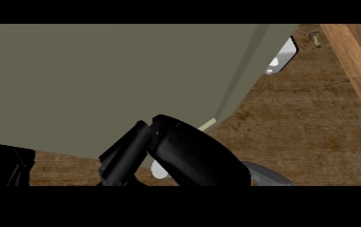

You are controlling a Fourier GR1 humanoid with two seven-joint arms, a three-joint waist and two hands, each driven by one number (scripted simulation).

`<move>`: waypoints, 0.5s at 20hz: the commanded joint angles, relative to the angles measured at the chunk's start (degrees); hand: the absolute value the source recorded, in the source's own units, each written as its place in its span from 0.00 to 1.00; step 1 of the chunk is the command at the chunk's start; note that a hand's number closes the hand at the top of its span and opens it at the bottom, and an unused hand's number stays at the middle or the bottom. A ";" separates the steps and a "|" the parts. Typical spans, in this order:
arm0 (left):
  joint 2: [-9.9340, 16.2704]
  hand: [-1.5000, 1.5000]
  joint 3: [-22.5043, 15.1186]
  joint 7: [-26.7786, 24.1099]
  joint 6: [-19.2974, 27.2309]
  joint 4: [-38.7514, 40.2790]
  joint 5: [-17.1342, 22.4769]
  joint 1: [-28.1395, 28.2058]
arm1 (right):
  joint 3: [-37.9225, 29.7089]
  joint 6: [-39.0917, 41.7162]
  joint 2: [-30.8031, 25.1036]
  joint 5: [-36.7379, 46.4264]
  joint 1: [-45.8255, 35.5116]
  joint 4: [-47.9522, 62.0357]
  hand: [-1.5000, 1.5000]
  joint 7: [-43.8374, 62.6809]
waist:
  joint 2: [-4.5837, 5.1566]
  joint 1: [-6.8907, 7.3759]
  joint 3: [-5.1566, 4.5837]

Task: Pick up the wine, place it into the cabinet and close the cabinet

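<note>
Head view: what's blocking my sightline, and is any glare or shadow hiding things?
Head view: a flat olive-grey cabinet panel fills most of the frame; the right hand, very close, looms black and featureless; a bright glint shows on a silver-white object; the wooden surface is evenly lit.

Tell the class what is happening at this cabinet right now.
A black robot hand is up against the lower edge of a large grey-green cabinet door, which fills most of the head view. Its fingers look fairly straight, as if pushing the panel. Another dark hand barely shows at the lower left edge. A silver-white object shows beside the door on the wooden counter. No wine bottle can be seen, so whether it is inside cannot be told.
</note>
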 commanded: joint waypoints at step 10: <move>-1.69 1.00 5.09 0.99 -4.51 -0.65 0.91 2.10 | -8.98 -2.28 0.29 -9.41 -11.47 22.45 1.00 -9.68 | 0.03 -0.05 0.02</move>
